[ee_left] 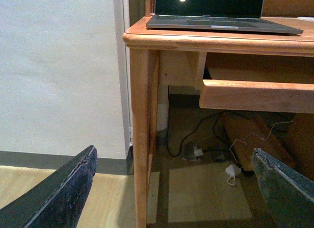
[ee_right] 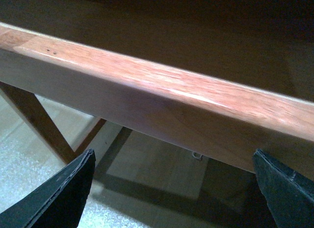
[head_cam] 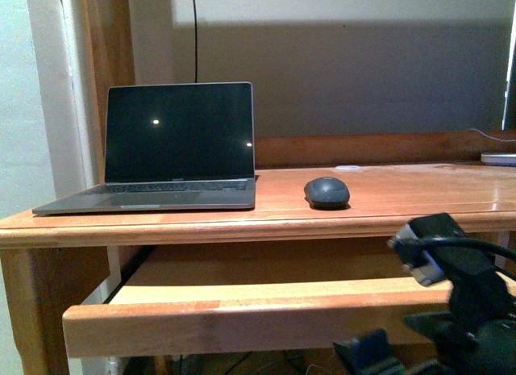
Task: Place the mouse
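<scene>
The dark grey domed mouse (head_cam: 326, 192) rests on the wooden desk top (head_cam: 387, 202), just right of the open laptop (head_cam: 179, 145). Neither gripper touches it. My right arm (head_cam: 461, 290) sits low at the front right, below the desk top and in front of the pulled-out drawer. In the right wrist view, the right gripper (ee_right: 172, 198) is open and empty, with the drawer's front rail (ee_right: 162, 98) close ahead. My left gripper (ee_left: 174, 193) is open and empty too, held low and facing the desk's left leg (ee_left: 140, 139). The mouse shows in neither wrist view.
The drawer (head_cam: 242, 310) juts out under the desk top toward me. Cables and a white charger (ee_left: 231, 171) lie on the floor beneath the desk. A white wall (ee_left: 59, 71) stands left of the desk. A white device (head_cam: 500, 158) sits at the far right of the top.
</scene>
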